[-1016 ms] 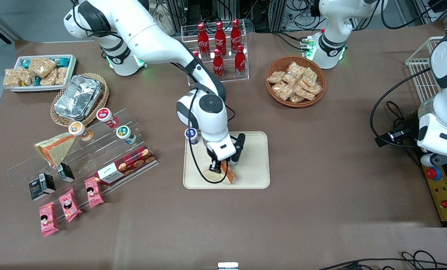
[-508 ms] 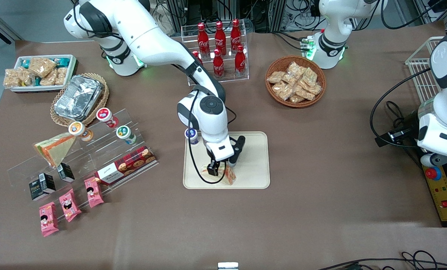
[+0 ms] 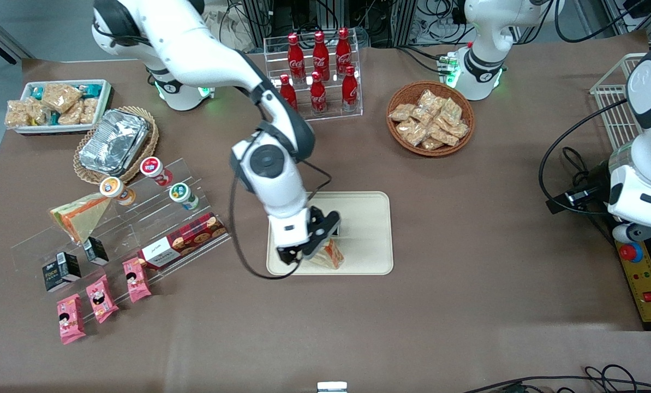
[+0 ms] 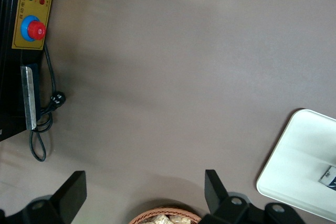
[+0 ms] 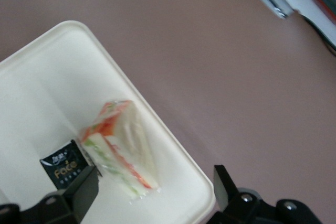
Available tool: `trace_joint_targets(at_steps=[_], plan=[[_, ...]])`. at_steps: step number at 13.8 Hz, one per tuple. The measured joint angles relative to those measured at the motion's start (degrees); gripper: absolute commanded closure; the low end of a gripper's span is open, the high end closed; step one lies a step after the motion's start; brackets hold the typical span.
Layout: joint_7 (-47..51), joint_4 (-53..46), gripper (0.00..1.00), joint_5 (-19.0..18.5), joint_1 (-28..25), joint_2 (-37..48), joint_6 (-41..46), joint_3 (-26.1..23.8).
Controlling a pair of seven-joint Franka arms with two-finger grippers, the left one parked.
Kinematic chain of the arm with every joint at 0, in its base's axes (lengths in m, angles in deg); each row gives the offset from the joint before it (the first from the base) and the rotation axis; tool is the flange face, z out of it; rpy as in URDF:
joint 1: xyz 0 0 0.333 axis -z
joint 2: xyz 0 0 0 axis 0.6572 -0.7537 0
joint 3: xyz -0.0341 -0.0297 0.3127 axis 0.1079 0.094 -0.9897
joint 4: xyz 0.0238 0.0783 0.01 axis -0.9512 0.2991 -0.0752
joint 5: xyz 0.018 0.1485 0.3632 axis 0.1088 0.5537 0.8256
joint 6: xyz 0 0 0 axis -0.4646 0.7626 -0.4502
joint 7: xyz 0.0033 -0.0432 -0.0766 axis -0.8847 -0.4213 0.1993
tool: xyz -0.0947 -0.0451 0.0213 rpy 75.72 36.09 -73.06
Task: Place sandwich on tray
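Observation:
The sandwich (image 3: 330,255), a clear-wrapped wedge with orange and green layers, lies on the cream-beige tray (image 3: 370,218) near the tray's edge closest to the front camera. My right gripper (image 3: 309,243) hangs open above the tray, just beside the sandwich and not touching it. In the right wrist view the sandwich (image 5: 123,145) rests on the tray (image 5: 47,87) below the gripper (image 5: 152,195), and nothing is between the two spread fingers. A corner of the tray (image 4: 302,156) shows in the left wrist view.
A small black carton (image 5: 65,163) stands on the tray beside the sandwich. A second wedge sandwich (image 3: 79,214) sits on the acrylic rack (image 3: 139,218) with cups and a biscuit box. Cola bottles (image 3: 318,71) and a snack basket (image 3: 430,117) stand farther from the camera.
The gripper has let go of the sandwich, opened and risen. The sandwich stays lying on the tray.

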State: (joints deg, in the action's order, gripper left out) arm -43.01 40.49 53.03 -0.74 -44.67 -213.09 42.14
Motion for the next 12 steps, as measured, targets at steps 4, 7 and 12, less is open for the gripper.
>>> trace_joint_targets(at_steps=[4,7,12], plan=[[1.2,-0.4,0.02,6.2,9.5,7.1,8.4,0.3],[6.5,-0.4,0.02,6.7,14.9,11.0,15.3,0.9],[8.0,-0.4,0.02,6.7,19.5,14.2,21.4,4.3]])
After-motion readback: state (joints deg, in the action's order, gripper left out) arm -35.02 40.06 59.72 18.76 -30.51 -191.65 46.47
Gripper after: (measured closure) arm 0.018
